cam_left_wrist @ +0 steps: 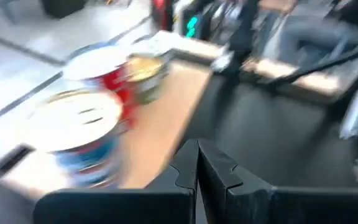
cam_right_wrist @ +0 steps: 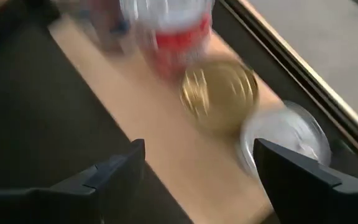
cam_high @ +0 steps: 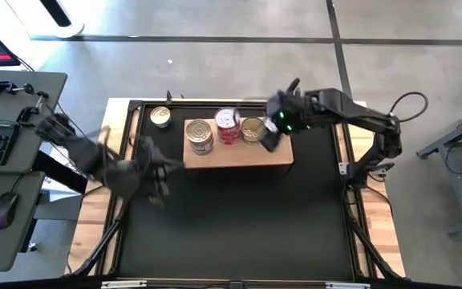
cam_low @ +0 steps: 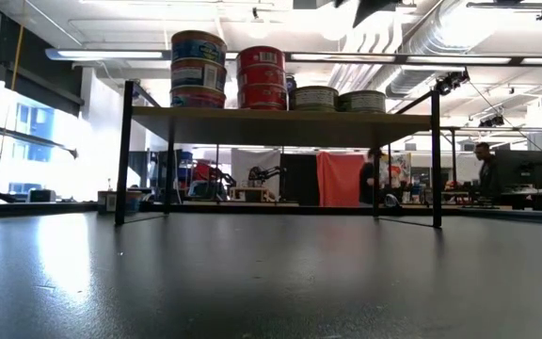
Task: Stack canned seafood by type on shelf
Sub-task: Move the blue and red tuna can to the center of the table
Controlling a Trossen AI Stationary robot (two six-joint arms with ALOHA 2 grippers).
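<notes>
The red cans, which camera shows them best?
The low view: the red cans stand sharp in a stack on the shelf. The high view shows the top lid and red sides. Both wrist views show them blurred.

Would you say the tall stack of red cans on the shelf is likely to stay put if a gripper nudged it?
Probably not: the red stack stands three cans high on a narrow footprint, so it would likely topple. The smooth-looking shelf may let it slide. The blue stack close beside it could be knocked too.

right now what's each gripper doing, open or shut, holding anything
Left gripper: shut, empty, beside the shelf.
Right gripper: open, empty, over the shelf's right end.
</notes>
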